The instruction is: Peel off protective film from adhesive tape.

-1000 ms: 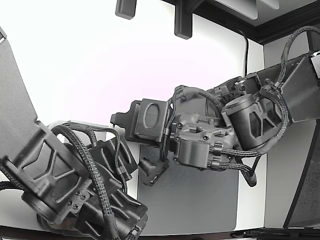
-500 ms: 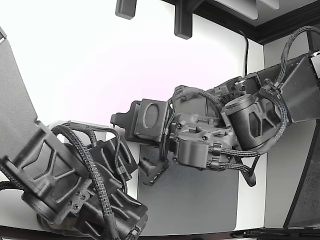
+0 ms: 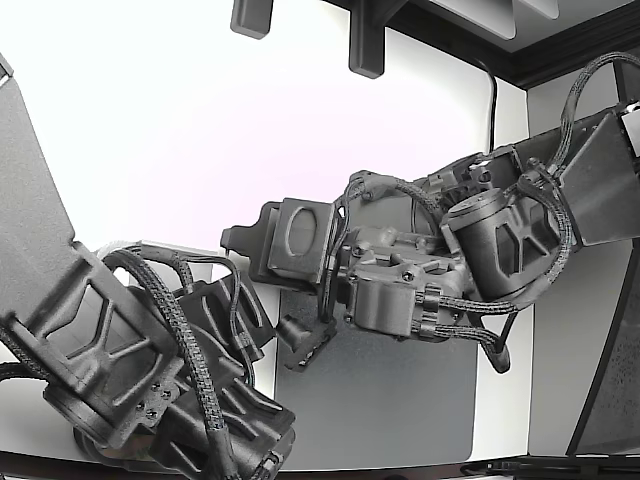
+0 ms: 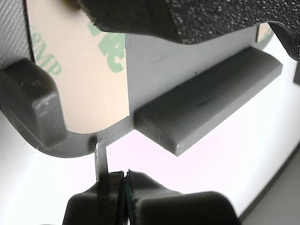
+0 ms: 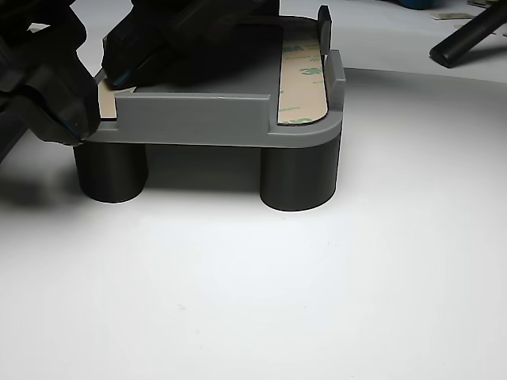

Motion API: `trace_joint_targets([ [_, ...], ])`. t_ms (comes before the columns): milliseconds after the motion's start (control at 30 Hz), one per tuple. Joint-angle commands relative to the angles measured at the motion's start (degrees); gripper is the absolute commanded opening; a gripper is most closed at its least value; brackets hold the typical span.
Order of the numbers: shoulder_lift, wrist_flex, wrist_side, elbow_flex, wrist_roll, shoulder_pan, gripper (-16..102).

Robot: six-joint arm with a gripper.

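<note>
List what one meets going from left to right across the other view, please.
Gripper → left leg → right leg → tape strip → black rod.

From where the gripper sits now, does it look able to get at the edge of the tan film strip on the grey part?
Probably yes. In the wrist view the gripper sits just off the grey part's rounded rim, with nothing between it and the tan film strip's edge. Its jaws look closed and would need to open first.
</note>
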Motion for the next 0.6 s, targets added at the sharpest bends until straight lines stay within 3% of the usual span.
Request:
trace_joint_targets([
  [0,0.70,-0.53,0.18,-1.32,-0.09,-0.35,-11],
  [567,0.79,-0.62,0.26,-1.49,-0.18,-0.26,-11],
])
